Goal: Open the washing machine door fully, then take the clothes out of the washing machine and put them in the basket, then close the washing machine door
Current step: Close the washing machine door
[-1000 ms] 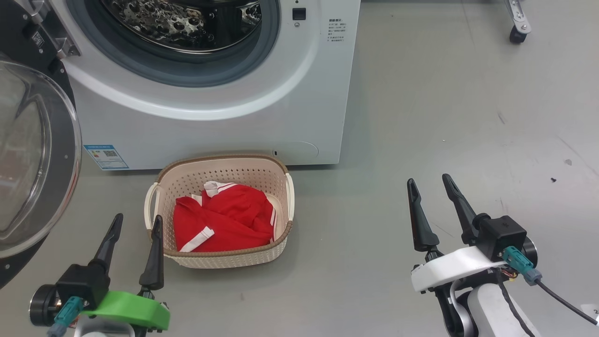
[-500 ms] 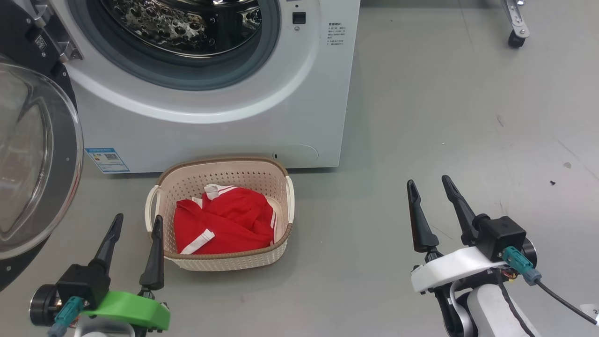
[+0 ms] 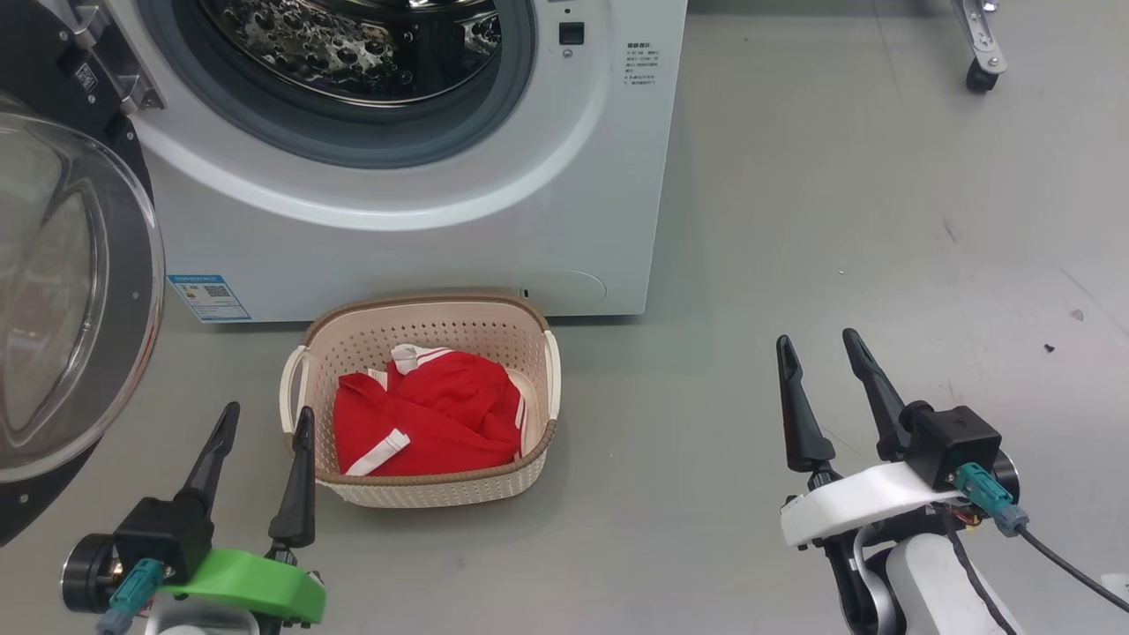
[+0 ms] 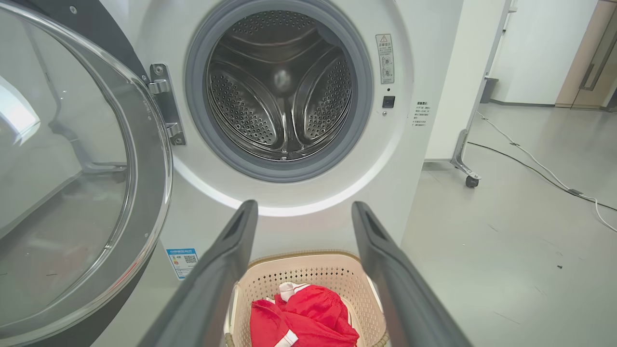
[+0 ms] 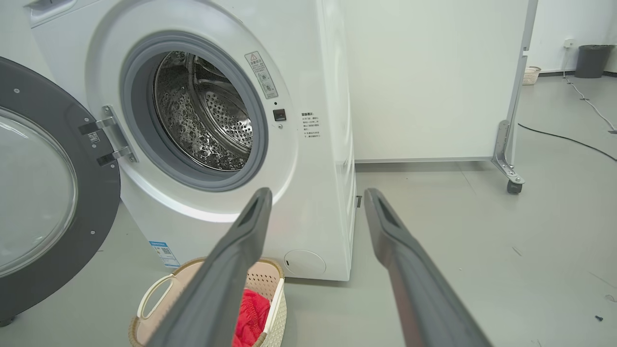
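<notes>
The white washing machine [image 3: 459, 238] stands ahead with its steel drum [image 4: 282, 86] bare inside. Its round door [image 3: 62, 291] hangs swung wide open at the left, glass bowl bulging toward me. On the floor before the machine sits the cream basket [image 3: 423, 309] holding the red clothes [image 3: 428, 414] with white stripe trim. My left gripper [image 3: 267, 419] is open just left of the basket's near corner, holding nothing. My right gripper [image 3: 816, 342] is open over bare floor well to the right of the basket, also holding nothing.
A white wheeled partition [image 5: 434, 77] stands right of the machine, its caster [image 3: 979, 75] on the grey floor. Cables [image 4: 544, 173] run across the floor at the far right. A dark bin [image 5: 590, 60] stands far back.
The whole head view has shifted slightly right and down, so the camera moved. Both grippers stay open and hold the same poses.
</notes>
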